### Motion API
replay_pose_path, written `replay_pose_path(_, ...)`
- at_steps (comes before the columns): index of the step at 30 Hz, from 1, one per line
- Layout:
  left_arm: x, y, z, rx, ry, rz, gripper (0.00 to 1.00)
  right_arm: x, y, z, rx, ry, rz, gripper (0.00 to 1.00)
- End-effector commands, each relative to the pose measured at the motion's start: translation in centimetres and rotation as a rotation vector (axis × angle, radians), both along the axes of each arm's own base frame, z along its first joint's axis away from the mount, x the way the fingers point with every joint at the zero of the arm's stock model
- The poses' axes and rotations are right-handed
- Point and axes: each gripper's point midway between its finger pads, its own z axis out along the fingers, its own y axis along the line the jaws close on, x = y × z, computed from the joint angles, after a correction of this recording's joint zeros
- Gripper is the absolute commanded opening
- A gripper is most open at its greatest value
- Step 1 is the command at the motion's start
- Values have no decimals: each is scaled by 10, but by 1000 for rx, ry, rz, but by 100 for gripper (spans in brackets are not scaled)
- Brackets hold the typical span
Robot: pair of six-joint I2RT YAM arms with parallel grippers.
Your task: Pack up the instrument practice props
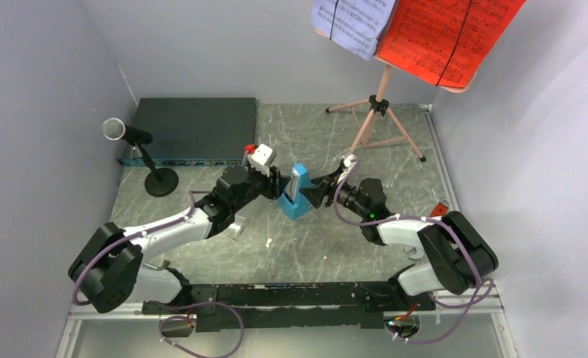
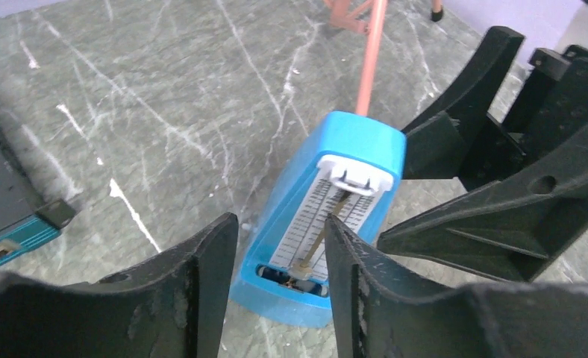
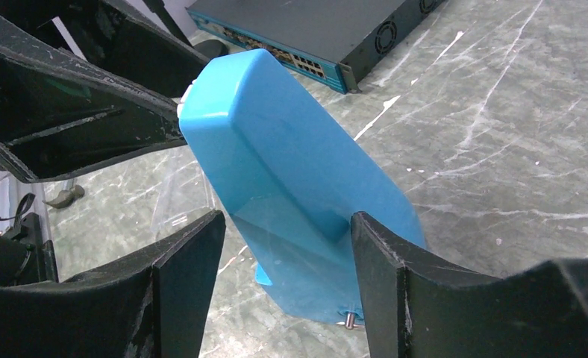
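Metronome between facing tools: left tool part-open, empty; right tool straddles it, grip unclear; music stand behind.

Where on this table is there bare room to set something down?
Bare: back centre, between the black box and pink tripod; near centre, in front of the blue metronome. Crowded: mid-table, where left end effector and right end effector flank it; microphone at left.
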Motion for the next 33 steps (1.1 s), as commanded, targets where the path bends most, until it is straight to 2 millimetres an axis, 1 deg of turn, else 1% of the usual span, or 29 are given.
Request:
replay_pose_path(1, 9, 19, 10, -10, 19, 117, 56, 1, 0, 14, 20, -68, 5, 68)
replay_pose_path(4, 11, 33, 0, 10, 78, 191, 63, 0, -1, 16, 19, -79, 2, 72)
replay_pose_path(7, 11, 48, -9, 33, 149, 278, 70, 1, -4, 17, 11, -83, -15, 78)
replay_pose_path(10, 8, 65, -17, 43, 225, 355, 73, 2, -7, 19, 8, -100, -34, 84)
replay_pose_path(12, 6, 80, -19, 49, 272, 424, 76, 4, -11, 21, 4, -109, -61, 87)
replay_pose_path(13, 2, 90, -24, 64, 310, 466, 78, 4, -14, 21, 0, -113, -75, 89)
replay_pose_path(14, -1, 99, -26, 67, 341, 510, 80, 5, -16, 21, -2, -118, -89, 95)
replay_pose_path(15, -4, 109, -28, 70, 373, 556, 82, 6, -19, 21, -4, -121, -105, 99)
replay_pose_path(17, -12, 129, -35, 85, 443, 645, 86, 7, -22, 21, -7, -128, -125, 100)
replay_pose_path(19, -19, 145, -39, 84, 497, 727, 93, 8, -24, 21, -6, -127, -136, 100)
replay_pose_path(25, -36, 184, -52, 107, 598, 954, 94, 10, -29, 20, -1, -125, -168, 100)
replay_pose_path(29, -41, 195, -62, 103, 685, 1065, 94, 11, -29, 21, -10, -128, -174, 100)
replay_pose_path(33, -46, 202, -78, 100, 806, 1179, 94, 11, -29, 21, -7, -126, -168, 100)
